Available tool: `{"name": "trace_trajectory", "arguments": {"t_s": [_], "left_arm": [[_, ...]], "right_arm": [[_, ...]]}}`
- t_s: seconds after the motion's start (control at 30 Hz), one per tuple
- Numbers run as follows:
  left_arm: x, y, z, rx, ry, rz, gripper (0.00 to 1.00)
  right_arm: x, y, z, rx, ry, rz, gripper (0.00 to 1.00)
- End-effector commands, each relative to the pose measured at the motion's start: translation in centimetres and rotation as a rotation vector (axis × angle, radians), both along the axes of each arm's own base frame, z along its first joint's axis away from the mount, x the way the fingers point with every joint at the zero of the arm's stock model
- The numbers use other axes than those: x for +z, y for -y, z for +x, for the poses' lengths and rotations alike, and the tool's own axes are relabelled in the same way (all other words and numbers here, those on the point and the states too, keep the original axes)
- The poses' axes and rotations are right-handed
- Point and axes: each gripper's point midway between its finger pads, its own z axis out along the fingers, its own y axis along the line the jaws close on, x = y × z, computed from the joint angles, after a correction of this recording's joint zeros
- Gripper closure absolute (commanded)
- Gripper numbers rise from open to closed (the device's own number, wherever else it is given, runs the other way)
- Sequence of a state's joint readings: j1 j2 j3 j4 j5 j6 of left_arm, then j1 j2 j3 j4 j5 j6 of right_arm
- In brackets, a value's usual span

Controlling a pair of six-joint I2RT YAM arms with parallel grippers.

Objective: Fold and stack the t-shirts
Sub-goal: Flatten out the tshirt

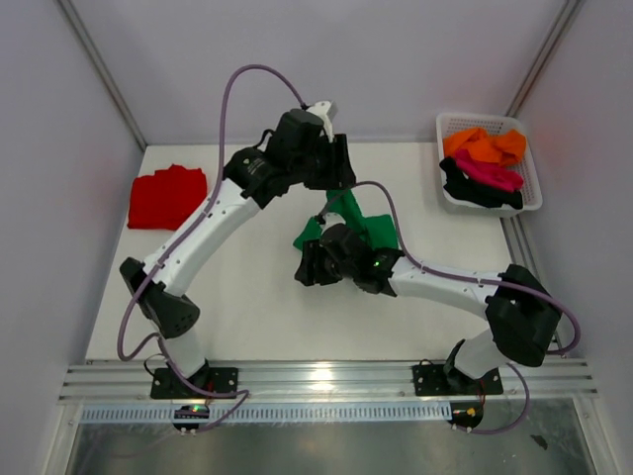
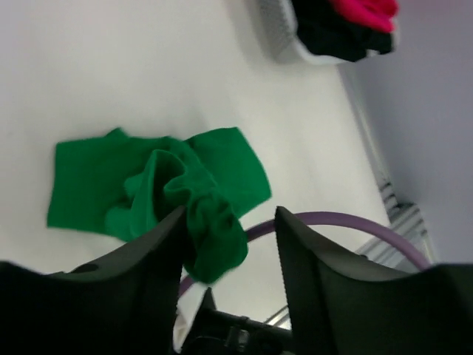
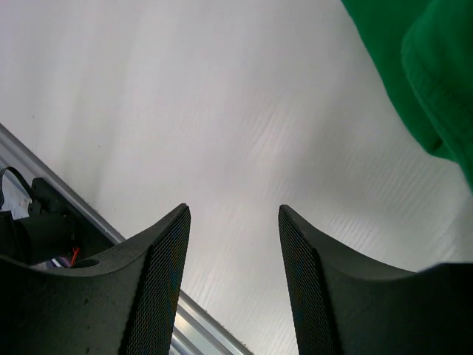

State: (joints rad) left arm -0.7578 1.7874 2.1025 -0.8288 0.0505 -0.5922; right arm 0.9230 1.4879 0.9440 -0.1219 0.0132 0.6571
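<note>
A crumpled t-shirt (image 1: 353, 209) lies centre, folded t-shirt (image 1: 166, 196) left, basket (image 1: 465, 121) holding more t-shirts (image 1: 485, 150) right.

Overhead and close wrist views all share the green t-shirt (image 1: 346, 208).

The green shirt (image 2: 148, 185) and red shirt (image 1: 166, 196) are soft matt cloth. The basket (image 1: 475, 120) is white plastic mesh. The table (image 1: 247, 317) is matt white, faintly ribbed; a shiny metal rail (image 1: 326, 381) lines its near edge. The right gripper (image 3: 233, 211) has black, finely gridded pads (image 3: 166, 274).
</note>
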Motion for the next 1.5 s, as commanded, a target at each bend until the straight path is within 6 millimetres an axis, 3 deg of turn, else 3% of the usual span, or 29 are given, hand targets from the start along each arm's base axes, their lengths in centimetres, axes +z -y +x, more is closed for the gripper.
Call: {"name": "trace_trajectory", "arguments": {"t_s": [0.0,0.03,0.07,0.1,0.13,0.2,0.23,0.27,0.33,0.53,0.57,0.63,0.67,0.77,0.9,1.17,1.37,1.47], "left_arm": [[-1.0,-6.7,0.3,0.182,0.081,0.193,0.44],[-3.0,-8.7,0.6,0.231,0.059,0.251,0.32],[-3.4,-10.1,0.5,0.256,0.054,0.263,0.29],[-2.4,-11.9,0.1,0.288,0.072,0.248,0.20],[-4.5,-14.2,0.4,0.336,0.036,0.293,0.10],[-4.7,-18.3,0.3,0.446,0.050,0.338,0.06],[-6.7,-19.7,-0.1,0.465,0.030,0.406,0.06],[-7.3,-21.1,-0.3,0.504,0.036,0.455,0.06],[-8.8,-22.1,-1.3,0.514,0.005,0.504,0.06],[-10.4,-22.3,-2.5,0.522,-0.048,0.497,0.06],[-10.4,-22.3,-2.5,0.527,-0.051,0.489,0.06],[-10.5,-22.3,-2.7,0.526,-0.056,0.482,0.06],[-10.4,-22.2,-2.8,0.523,-0.055,0.474,0.06],[-10.5,-21.9,-3.1,0.513,-0.064,0.447,0.06],[-10.8,-22.0,-3.3,0.522,-0.071,0.442,0.06],[-11.0,-21.5,-3.3,0.504,-0.073,0.418,0.06],[-12.3,-20.5,-2.9,0.490,-0.107,0.408,0.06],[-12.9,-20.4,-2.8,0.489,-0.120,0.417,0.07]], "right_arm": [[3.6,-2.6,0.7,0.030,0.080,0.088,0.44],[3.4,-2.5,0.6,0.031,0.076,0.085,0.44],[3.3,-2.6,0.4,0.035,0.073,0.085,0.44],[3.2,-2.5,0.3,0.033,0.071,0.083,0.44],[2.9,-2.4,0.2,0.034,0.067,0.079,0.44],[2.9,-2.2,0.1,0.032,0.068,0.076,0.44],[2.8,-2.1,0.1,0.032,0.068,0.072,0.44],[2.8,-1.9,0.1,0.027,0.067,0.065,0.44],[2.9,-1.7,0.2,0.019,0.070,0.057,0.44],[1.4,0.6,1.8,-0.109,0.050,-0.109,0.44],[0.4,1.7,1.6,-0.144,0.018,-0.171,0.44],[-0.1,3.3,3.2,-0.240,0.045,-0.287,0.44],[-1.1,5.2,2.9,-0.277,0.022,-0.393,0.44],[-2.0,7.7,4.4,-0.345,0.085,-0.583,0.44],[-2.5,8.0,5.2,-0.346,0.112,-0.643,0.44],[-3.7,6.3,5.1,-0.311,0.074,-0.600,0.44],[-1.5,3.9,5.0,-0.239,0.099,-0.467,0.44],[-0.4,5.9,5.3,-0.322,0.108,-0.554,0.44]]}}
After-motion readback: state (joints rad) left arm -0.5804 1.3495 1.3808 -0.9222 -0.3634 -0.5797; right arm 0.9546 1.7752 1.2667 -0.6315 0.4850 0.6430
